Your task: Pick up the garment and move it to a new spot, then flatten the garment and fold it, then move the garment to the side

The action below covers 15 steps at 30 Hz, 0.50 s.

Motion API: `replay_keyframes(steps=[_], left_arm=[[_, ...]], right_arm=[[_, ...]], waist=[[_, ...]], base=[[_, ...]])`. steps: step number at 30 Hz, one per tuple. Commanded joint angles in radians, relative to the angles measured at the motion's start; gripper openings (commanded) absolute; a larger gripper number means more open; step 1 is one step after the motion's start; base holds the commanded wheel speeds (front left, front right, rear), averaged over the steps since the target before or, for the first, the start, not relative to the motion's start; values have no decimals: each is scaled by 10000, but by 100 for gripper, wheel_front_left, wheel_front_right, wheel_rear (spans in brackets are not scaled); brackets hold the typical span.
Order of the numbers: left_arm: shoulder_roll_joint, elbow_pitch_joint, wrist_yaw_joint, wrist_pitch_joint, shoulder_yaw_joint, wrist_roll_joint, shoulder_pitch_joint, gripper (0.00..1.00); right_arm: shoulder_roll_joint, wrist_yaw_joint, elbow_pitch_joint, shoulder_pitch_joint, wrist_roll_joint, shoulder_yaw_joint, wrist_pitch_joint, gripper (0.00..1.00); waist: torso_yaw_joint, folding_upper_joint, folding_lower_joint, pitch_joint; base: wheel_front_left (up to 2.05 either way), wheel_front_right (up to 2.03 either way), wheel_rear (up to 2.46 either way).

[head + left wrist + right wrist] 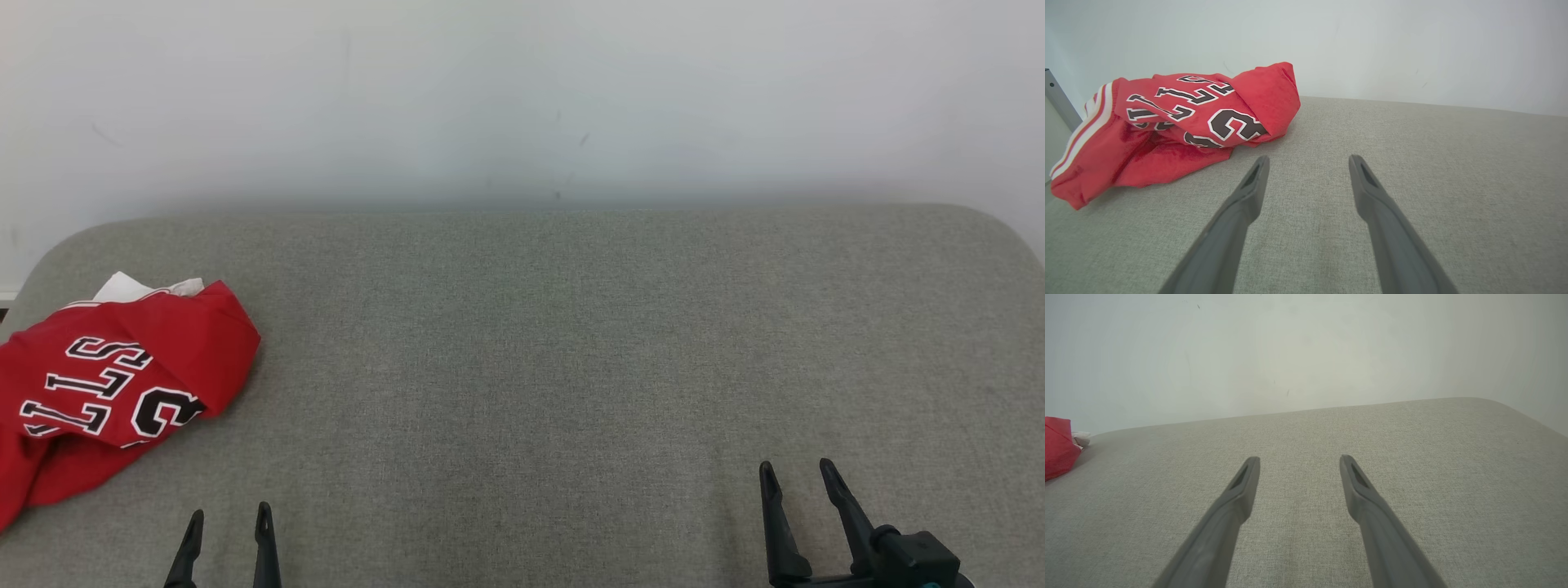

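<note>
Item one, at nine o'clock in my head view: the garment, red with black letters and numbers edged in white. It lies crumpled in a heap on the left end of the table, with a bit of white cloth showing at its far edge and its near part running off the frame's left side. Item two, at seven o'clock: the left gripper, both dark fingers pointing to twelve, spread apart with nothing between them. It sits near the garment's near edge but clear of it. From its wrist camera I see the garment at ten o'clock ahead of the fingertips, with red-and-white striped trim at its left end and no contact. Item three, centre: the table top, grey woven fabric with rounded far corners, running the full width of the frame. Item four, at twelve o'clock: a plain white wall with a few faint dark marks, behind the table's far edge. Item five, at five o'clock: the right gripper, fingers also pointing to twelve, jaws wide and empty, well apart from the garment. In its wrist camera I catch a red corner of the garment at nine o'clock, at the frame's left edge.
</note>
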Motion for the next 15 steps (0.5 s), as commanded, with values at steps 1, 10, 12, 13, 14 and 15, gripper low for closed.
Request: replay_keyframes(steps=[1, 10, 12, 13, 14, 15], left_arm=[[33, 32, 20, -23, 39, 74, 20, 100], [33, 67, 41, -23, 37, 17, -23, 100], [33, 73, 48, -23, 35, 3, -39, 100], [33, 77, 58, -23, 32, 3, -43, 100], [33, 83, 68, -23, 32, 3, -45, 100], [33, 87, 77, -23, 38, 2, -46, 100]], right_arm=[[-16, -21, 16, 107, -80, 23, -18, 100], [-16, -21, 47, 78, -91, 31, -18, 100], [-17, -21, 60, 60, -96, 32, -18, 100], [-16, -21, 65, 54, -100, 34, -18, 100], [-16, -21, 71, 48, -101, 36, -18, 100], [-16, -21, 77, 43, -102, 37, -18, 100]], waist=[[-6, 0, 0, -2], [-4, 0, 0, 10], [-4, 0, 0, 10], [-4, 0, 0, 9], [-3, 0, 0, 8], [-2, 0, 0, 8]], base=[[0, 0, 0], [0, 0, 0], [0, 0, 0], [0, 0, 0], [0, 0, 0], [0, 0, 0]])
